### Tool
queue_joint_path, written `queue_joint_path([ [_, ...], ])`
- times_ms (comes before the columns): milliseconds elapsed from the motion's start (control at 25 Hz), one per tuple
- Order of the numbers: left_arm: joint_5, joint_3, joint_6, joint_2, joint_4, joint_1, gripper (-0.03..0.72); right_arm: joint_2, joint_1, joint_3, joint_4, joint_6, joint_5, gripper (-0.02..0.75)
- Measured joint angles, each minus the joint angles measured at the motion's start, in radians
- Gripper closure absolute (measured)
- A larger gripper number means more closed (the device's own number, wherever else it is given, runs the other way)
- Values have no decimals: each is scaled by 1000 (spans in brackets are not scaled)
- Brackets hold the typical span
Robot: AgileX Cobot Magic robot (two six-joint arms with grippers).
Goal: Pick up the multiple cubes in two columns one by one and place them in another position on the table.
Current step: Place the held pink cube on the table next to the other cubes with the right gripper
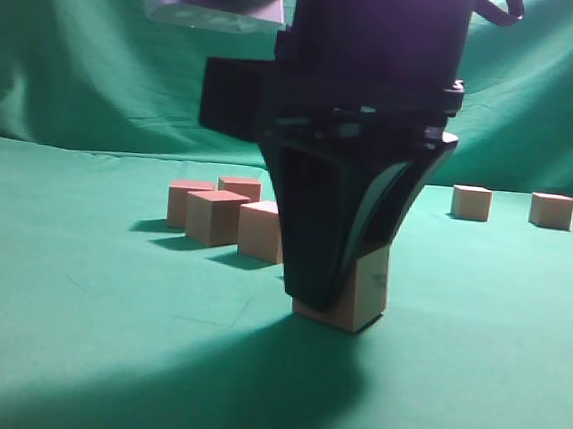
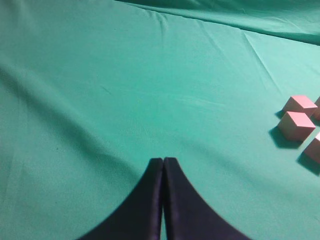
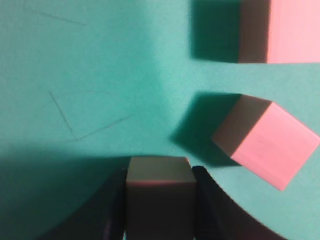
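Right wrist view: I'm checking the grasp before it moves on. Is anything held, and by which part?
Yes. The right gripper holds one cube, its fingers pressing two opposite side faces. The left gripper is shut on nothing.

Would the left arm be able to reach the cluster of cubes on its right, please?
Probably yes: the left end effector is shut and empty, and only bare table lies between it and the cubes.

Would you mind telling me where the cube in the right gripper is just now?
In the exterior view, the held cube sits front and centre on the table, between the right gripper's fingers, just right of the four-cube cluster.
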Motion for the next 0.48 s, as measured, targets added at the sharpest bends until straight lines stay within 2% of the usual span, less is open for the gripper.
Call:
queue_joint_path([
  [200,0,0,0,0,0,0,688,0,0,0,-1,4,-2,473],
  [480,0,0,0,0,0,0,688,0,0,0,0,34,5,251],
])
